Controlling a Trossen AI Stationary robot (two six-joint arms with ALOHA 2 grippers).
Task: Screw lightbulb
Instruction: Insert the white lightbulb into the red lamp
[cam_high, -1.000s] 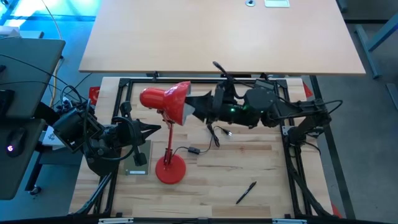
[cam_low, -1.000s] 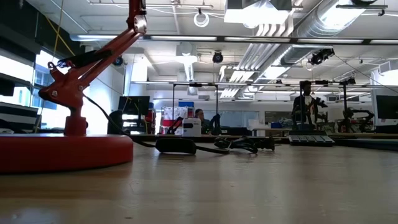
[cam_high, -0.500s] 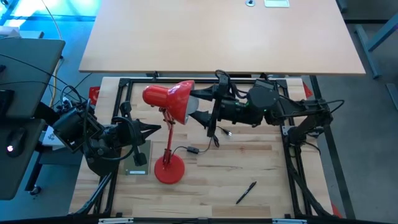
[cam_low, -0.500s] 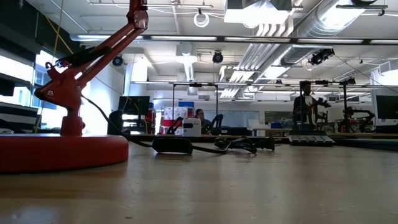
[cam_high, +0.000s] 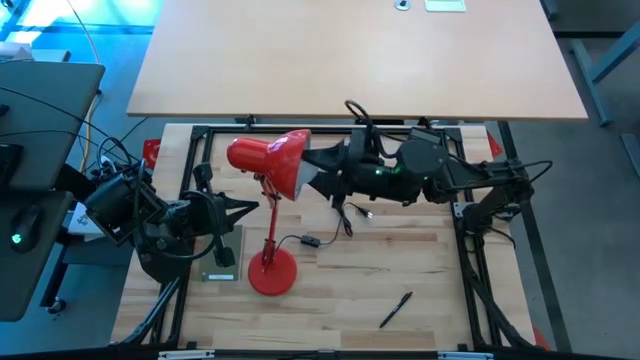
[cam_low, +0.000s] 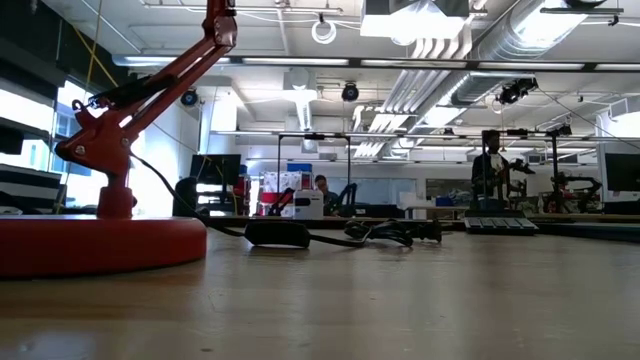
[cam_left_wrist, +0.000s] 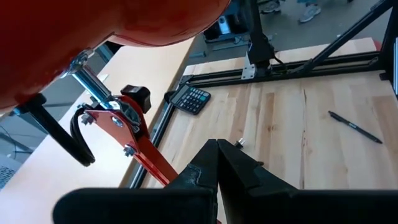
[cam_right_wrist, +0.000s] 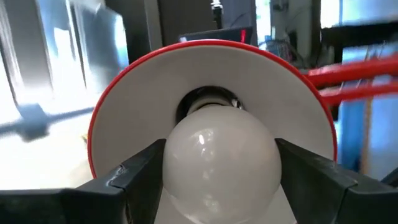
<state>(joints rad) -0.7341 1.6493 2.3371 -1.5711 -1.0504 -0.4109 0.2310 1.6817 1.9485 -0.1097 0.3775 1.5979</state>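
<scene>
Bulb at socket, threading in hand.

Right hand (cam_right_wrist: 217, 171) pinching bulb (cam_right_wrist: 219, 155) between its two fingers, base set at socket inside shade (cam_right_wrist: 298, 106). Next move judged: turning bulb on socket's axis without side push on lamp (cam_high: 272, 272). Left hand (cam_left_wrist: 219, 163) pressed together, empty, beside lamp stem. Shade rim close round bulb; open worktop (cam_high: 400, 260) beyond lamp base, pen (cam_high: 395, 309) well apart.
</scene>
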